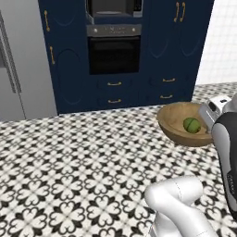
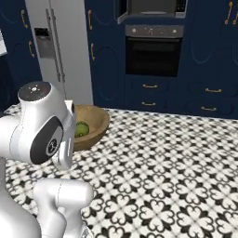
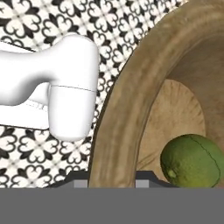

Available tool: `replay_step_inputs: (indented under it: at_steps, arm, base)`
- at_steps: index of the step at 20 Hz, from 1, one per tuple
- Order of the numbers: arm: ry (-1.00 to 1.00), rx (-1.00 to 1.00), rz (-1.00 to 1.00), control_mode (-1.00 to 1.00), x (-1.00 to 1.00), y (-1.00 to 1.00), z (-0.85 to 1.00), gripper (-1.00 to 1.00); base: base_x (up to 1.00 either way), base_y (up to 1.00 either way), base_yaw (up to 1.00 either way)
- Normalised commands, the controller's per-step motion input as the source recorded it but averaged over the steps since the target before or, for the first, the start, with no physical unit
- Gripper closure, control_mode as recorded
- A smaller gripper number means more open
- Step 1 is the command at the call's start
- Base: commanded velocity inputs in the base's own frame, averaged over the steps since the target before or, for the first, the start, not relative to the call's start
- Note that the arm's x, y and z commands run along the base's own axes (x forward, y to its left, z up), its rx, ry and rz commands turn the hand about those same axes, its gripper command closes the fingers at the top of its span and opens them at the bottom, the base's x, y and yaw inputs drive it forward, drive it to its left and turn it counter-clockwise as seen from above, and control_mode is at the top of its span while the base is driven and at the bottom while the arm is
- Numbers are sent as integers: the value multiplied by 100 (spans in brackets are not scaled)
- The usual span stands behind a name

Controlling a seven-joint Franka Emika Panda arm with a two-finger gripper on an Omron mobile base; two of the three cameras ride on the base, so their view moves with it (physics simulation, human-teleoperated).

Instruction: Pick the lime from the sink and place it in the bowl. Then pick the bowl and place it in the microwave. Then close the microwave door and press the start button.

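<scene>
The light-brown wooden bowl (image 1: 173, 122) hangs above the patterned floor, tilted a little, with the yellow-green lime (image 1: 191, 125) lying inside it. My gripper (image 1: 207, 120) is shut on the bowl's right rim. In the hand view the thick rim of the bowl (image 3: 127, 109) runs down between my fingertips (image 3: 146, 178), and the lime (image 3: 191, 160) rests low in the hollow. From the right base, the bowl (image 2: 96, 122) and the lime (image 2: 82, 128) peek out behind my arm. The microwave (image 1: 115, 7) sits high in the blue cabinet wall, cut off by the frame's top edge. The sink is out of view.
A black-glass oven (image 1: 114, 54) sits under the microwave, with blue drawers (image 1: 114, 92) below it. A grey fridge (image 1: 21, 60) stands to the left. Black-and-white patterned floor (image 1: 83, 157) stretches between me and the cabinets.
</scene>
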Motion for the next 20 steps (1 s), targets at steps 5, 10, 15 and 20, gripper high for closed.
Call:
replay_step_inputs:
  at_steps: [5, 10, 15, 20]
  arm:
    - [0, 0, 0, 100, 0, 0, 0, 100]
    - [0, 0, 0, 100, 0, 0, 0, 100]
    - [0, 0, 0, 100, 0, 0, 0, 100]
    - [0, 0, 0, 100, 0, 0, 0, 100]
  base:
    - [100, -24, -7]
    - [100, -25, 3]
    - [100, -72, 30]
    - [54, -100, 28]
